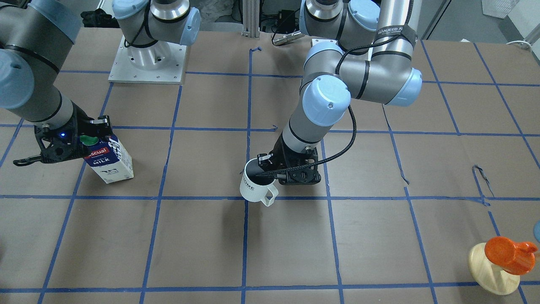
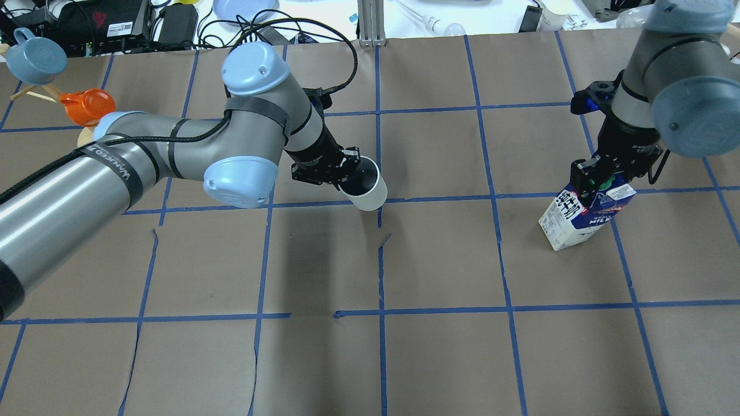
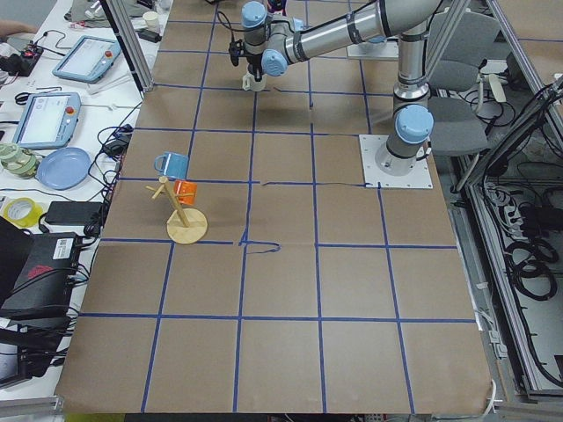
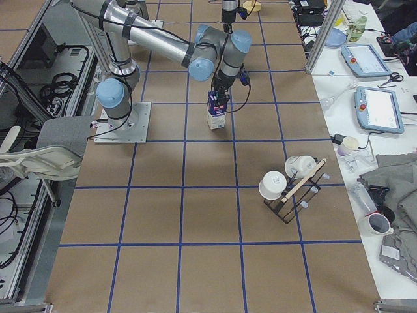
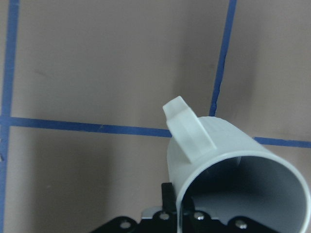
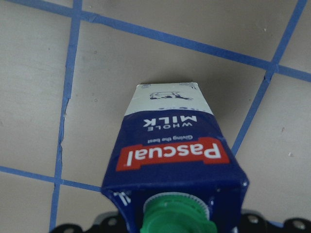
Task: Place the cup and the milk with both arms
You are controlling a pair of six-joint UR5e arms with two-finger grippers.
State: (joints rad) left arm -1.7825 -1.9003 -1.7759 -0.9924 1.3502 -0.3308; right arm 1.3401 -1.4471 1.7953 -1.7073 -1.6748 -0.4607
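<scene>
1. Brown paper-covered bench (image 1: 211, 253), blue tape grid (image 1: 160, 197) all over it.
2. Near the middle: white cup (image 1: 254, 187), tilted, handle toward the operators' side, dark mouth angled up toward the left arm (image 1: 325, 105).
3. Left jaws pinched on the cup's rim, gap barely the wall's thickness.
4. Cup bottom just beside a tape crossing; touching the bench or not, cannot tell.
5. Over on the robot's right side: milk carton (image 1: 110, 162), leaning, green cap (image 1: 87, 140) at the top, white end down.
6. Right jaws clamped on the carton's top next to the cap, right arm (image 1: 38, 101) coming in above.
7. Carton's lower edge at bench level; contact unclear.
8. Cup and carton well apart.
9. Far bench corner on the robot's left: orange cup (image 1: 508, 252) hanging on a pale wooden mug stand.
</scene>
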